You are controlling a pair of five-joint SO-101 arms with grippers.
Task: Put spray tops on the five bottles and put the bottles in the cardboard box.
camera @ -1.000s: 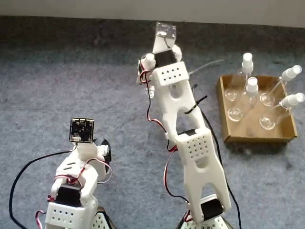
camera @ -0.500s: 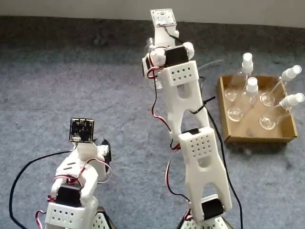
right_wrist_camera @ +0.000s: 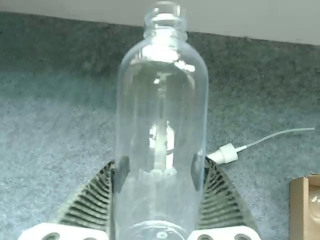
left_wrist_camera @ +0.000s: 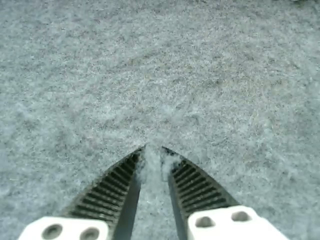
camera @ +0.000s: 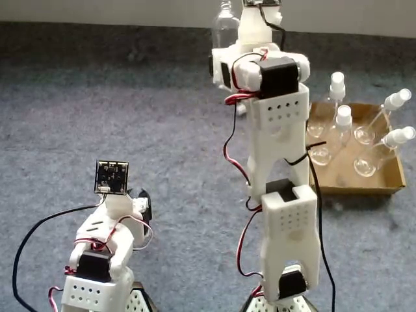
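Left wrist view: my left pincer (left_wrist_camera: 154, 150) hangs low over the grey desk (left_wrist_camera: 160, 60), tips almost together, gripping nothing. My right pincer (right_wrist_camera: 159, 172) is clamped around the lower body of the uncapped bottle (right_wrist_camera: 162, 100). A loose spray top (right_wrist_camera: 226, 154) lies on the desk beyond it. Four capped bottles (camera: 342, 120) sit in the cardboard box (camera: 351, 190).

The cardboard box (camera: 385, 181) sits at the right on the tabletop (camera: 97, 97), four capped bottles (camera: 338, 129) inside. Top centre, the right end effector (right_wrist_camera: 159, 165) holds an open bottle (camera: 224, 25); a loose spray top (right_wrist_camera: 224, 154) lies between them. The left end effector (left_wrist_camera: 153, 150) is lower left.
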